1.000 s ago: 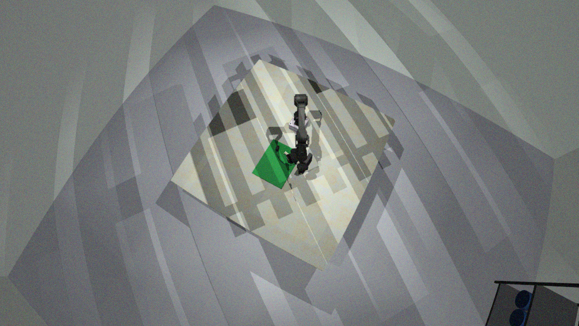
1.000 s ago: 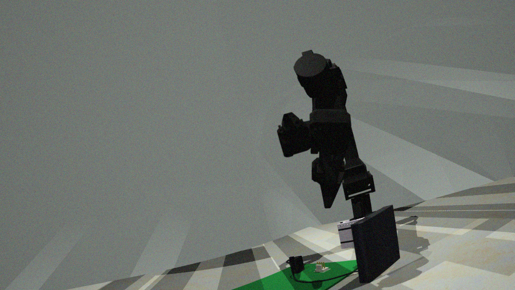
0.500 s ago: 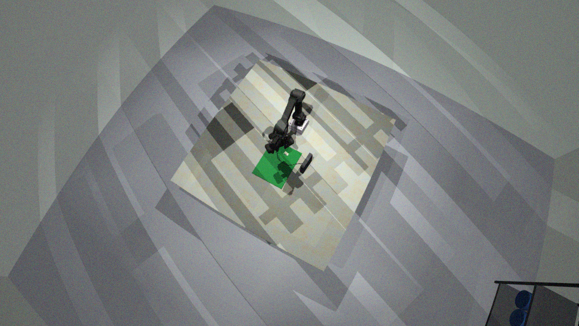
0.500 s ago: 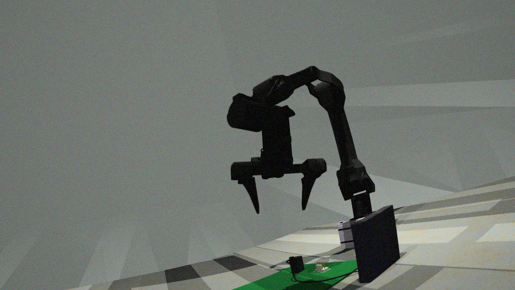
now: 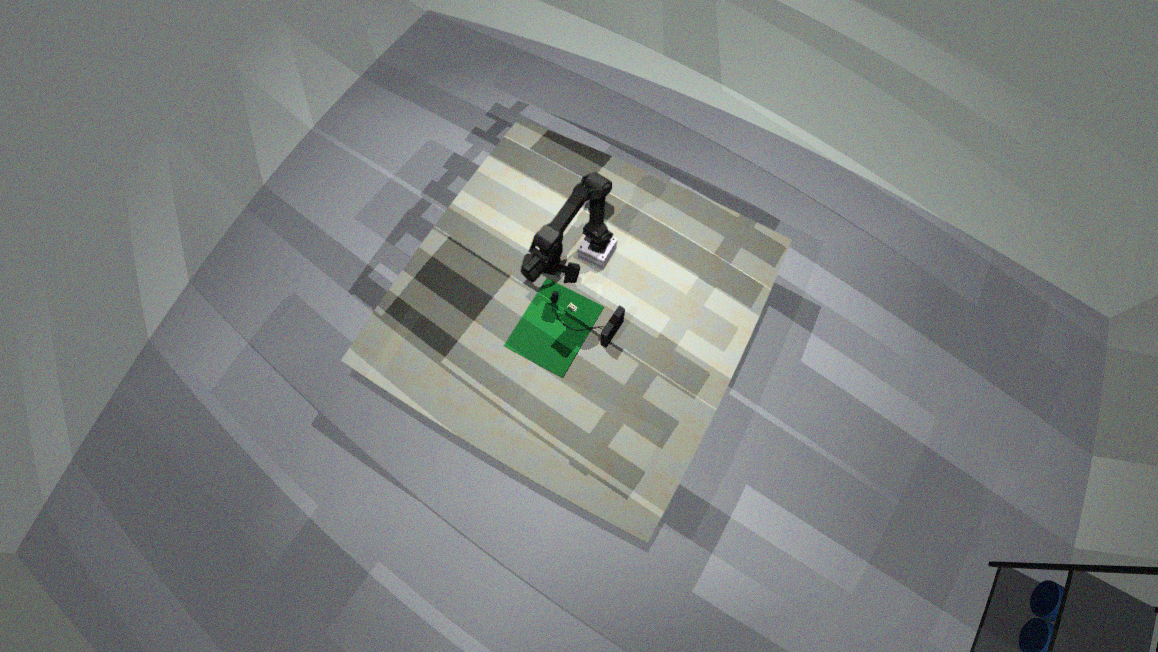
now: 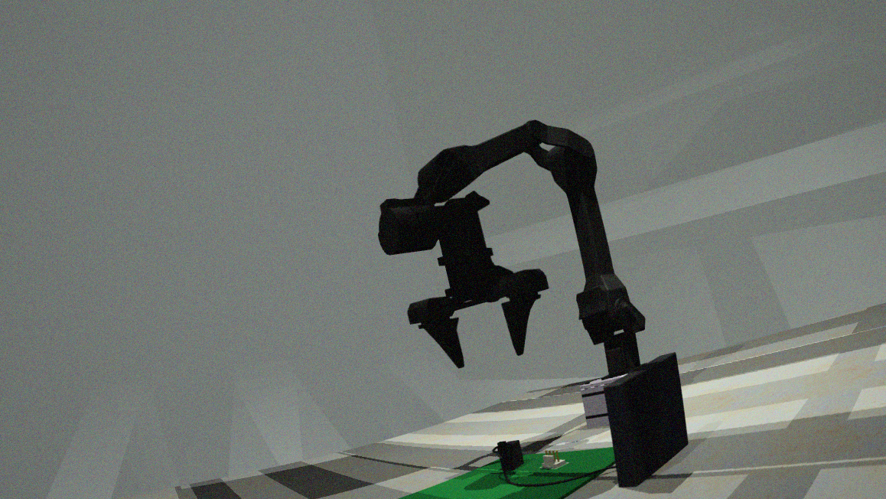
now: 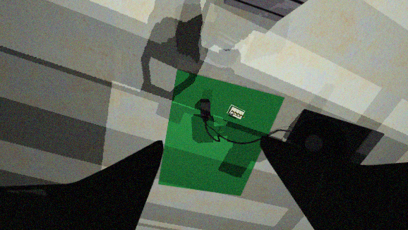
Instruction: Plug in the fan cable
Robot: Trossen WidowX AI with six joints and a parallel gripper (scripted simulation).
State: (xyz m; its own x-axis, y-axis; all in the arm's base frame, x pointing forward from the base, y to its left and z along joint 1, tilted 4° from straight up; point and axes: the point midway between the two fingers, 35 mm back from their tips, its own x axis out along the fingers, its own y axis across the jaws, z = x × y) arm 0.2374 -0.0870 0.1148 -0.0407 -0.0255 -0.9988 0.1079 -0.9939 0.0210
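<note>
The green board (image 5: pixel 530 340) (image 6: pixel 458 486) (image 7: pixel 198 173) lies on the table. The black cable plug (image 5: pixel 554 298) (image 6: pixel 510 455) (image 7: pixel 204 107) is at or just above the board, beside the header and off its pins; I cannot tell whether it touches the board. The white four-pin header (image 5: pixel 572 306) (image 6: pixel 548 464) (image 7: pixel 236 111) has its pins bare. The thin black cable (image 6: pixel 545 484) (image 7: pixel 243 142) curves from the plug to the black fan (image 5: pixel 613 325) (image 6: pixel 647 421) (image 7: pixel 328 130). My gripper (image 6: pixel 490 360) (image 7: pixel 212 142) is open and empty, pointing down high above the board. In the wrist view, its right finger partly covers the fan.
The fan stands upright beside the board's edge, with the cable crossing that edge. The arm's pale base (image 5: pixel 597 250) (image 6: pixel 594 407) is behind the board. A dark rack with blue round things (image 5: pixel 1046 599) stands far off at the lower right of the top view.
</note>
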